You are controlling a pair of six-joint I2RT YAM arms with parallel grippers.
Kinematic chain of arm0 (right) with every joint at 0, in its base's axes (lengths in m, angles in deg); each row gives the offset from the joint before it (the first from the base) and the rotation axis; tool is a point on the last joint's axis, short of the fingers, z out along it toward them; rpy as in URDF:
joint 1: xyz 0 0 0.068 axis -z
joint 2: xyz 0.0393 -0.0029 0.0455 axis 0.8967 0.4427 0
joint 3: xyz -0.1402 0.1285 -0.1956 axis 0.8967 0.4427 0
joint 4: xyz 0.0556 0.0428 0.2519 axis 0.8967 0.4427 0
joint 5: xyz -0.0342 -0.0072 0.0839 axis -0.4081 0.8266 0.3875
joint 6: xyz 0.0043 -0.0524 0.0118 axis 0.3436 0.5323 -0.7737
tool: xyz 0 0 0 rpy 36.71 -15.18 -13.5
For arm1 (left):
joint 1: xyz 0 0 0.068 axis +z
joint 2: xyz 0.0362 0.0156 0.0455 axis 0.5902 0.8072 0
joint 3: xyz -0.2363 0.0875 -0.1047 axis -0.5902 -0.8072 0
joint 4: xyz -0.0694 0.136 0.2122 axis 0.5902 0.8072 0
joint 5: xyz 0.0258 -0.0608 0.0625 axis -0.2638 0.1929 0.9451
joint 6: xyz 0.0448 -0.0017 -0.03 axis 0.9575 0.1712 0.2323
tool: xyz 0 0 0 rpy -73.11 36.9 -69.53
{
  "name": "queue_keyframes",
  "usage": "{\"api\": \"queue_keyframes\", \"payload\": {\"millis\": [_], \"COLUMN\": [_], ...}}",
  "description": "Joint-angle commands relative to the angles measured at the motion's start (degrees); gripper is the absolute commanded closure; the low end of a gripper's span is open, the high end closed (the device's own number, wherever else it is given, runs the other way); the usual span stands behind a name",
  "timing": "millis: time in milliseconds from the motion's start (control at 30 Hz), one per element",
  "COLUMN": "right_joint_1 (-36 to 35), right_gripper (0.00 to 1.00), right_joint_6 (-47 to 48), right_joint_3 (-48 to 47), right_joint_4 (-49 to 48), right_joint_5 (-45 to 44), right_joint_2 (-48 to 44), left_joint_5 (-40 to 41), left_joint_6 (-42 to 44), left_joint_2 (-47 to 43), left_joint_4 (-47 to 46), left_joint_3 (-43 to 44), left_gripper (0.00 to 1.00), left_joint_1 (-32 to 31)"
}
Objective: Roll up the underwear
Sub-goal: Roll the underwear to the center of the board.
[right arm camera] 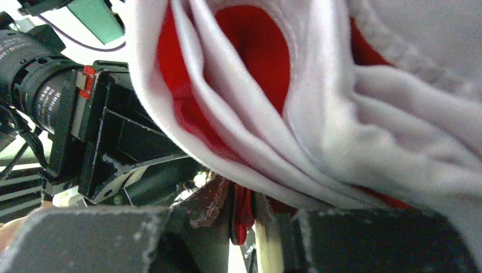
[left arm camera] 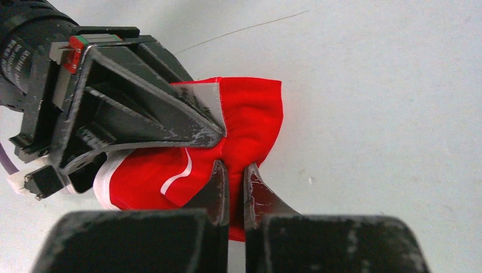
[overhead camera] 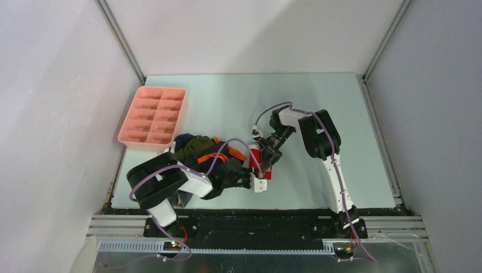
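Red underwear (overhead camera: 265, 168) R of garment pile (overhead camera: 197, 147)

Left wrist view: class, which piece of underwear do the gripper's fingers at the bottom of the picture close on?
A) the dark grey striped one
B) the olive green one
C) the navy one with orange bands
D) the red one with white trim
D: the left gripper has its fingers nearly together on a fold of the red underwear with white trim, which lies on the table.

Red briefs (left arm camera: 250, 119) with white bands; pink tray (overhead camera: 145, 144).
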Motion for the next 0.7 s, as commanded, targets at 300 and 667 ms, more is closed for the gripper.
{"api": "queue_keyframes", "payload": {"millis": [300,667], "right_joint_1": [9.25,0.21], "right_gripper": [0.01,0.10], "right_joint_6": [0.53,18.10], "right_joint_3": [8.67,62.02], "right_joint_4": [-11.66,-66.44], "right_joint_5": [-4.19,-22.26], "right_joint_2": [-23.45,-73.76], "left_joint_5": [-23.44,-40.15], "left_joint_6": [-13.12,-14.37], "left_joint_2": [5.74,20.34], "left_joint_4": [41.43,74.31], "left_joint_3": [19.79,48.77], "left_gripper": [1.00,1.00], "left_joint_1": [9.41,16.96]}}
